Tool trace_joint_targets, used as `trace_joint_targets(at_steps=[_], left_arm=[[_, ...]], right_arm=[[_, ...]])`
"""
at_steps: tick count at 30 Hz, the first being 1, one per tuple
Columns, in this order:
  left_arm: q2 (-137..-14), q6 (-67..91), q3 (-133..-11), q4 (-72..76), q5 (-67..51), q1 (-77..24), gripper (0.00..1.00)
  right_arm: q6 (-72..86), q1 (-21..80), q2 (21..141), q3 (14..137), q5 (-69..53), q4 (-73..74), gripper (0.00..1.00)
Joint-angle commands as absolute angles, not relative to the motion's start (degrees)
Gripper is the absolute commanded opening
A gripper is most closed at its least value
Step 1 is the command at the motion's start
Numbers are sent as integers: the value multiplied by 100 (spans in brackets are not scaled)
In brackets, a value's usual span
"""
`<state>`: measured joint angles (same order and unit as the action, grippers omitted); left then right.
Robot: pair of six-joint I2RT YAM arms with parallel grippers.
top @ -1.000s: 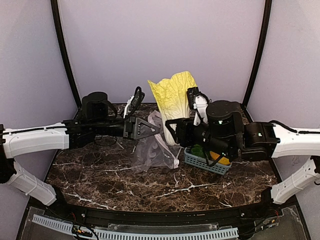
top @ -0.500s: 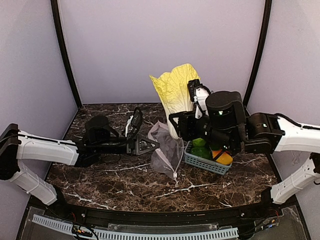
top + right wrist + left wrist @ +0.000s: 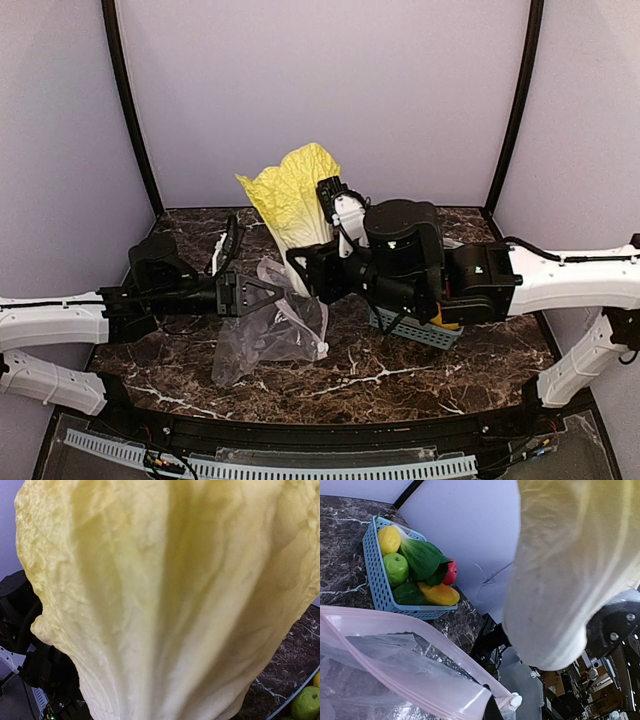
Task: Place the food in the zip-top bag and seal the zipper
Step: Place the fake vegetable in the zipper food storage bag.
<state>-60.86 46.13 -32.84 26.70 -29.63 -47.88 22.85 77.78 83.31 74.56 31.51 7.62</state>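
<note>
Cabbage (image 3: 165, 600) fills the right wrist view, hiding its hand's fingers. In the overhead view's centre the zip-top bag (image 3: 268, 335) droops onto the worktop (image 3: 400, 375), its pink zipper (image 3: 415, 680) pinched in the shut left hand (image 3: 262, 293). Since the earlier frame both arms have shifted left. Right hand (image 3: 312, 272), half open, grips the cabbage's base above the bag. Beyond, the blue basket (image 3: 372, 565) is partly hidden.

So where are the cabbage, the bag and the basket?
cabbage (image 3: 285, 200), top view, yellow leafy upper part.
bag (image 3: 265, 340), top view, clear body.
basket (image 3: 372, 575), left wrist view, blue slotted side wall.
</note>
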Motion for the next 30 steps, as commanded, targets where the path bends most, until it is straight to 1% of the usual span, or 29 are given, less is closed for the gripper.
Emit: trace_joint_targets(at_steps=[1,5,9,12,15,22,26,30], left_arm=[[-5931,4476,-3300,1908,-2830,-4667,1],[-5731,4541,-3154,1911,-2833,-4589,1],[-5686,4588,-3153,1939,-2842,-4553,1],[-5791,4534,-3298,1892,-2893,-4553,1],[-6126,4506,-3647,1993,-3022,-4552,1],[-7165,4618,-4645,2441,-3251,-4761,1],[-7689,4971,-5153,3173,-3276,-5085,1],[-8145,5499,-5116,4572,-3149,-5540,1]], right_arm=[[2128,7884,8588,7602,2635,-145,3],[2381,7884,8799,7503,2443,-482,3],[2693,7879,8786,7342,2774,-489,3],[2664,7814,8619,7335,3089,-162,4],[2761,7614,8367,7324,3308,423,4],[2855,7182,7503,7042,3437,1172,5],[2784,7126,7177,7044,3667,1438,6],[2723,7126,7066,7137,3765,1481,5]])
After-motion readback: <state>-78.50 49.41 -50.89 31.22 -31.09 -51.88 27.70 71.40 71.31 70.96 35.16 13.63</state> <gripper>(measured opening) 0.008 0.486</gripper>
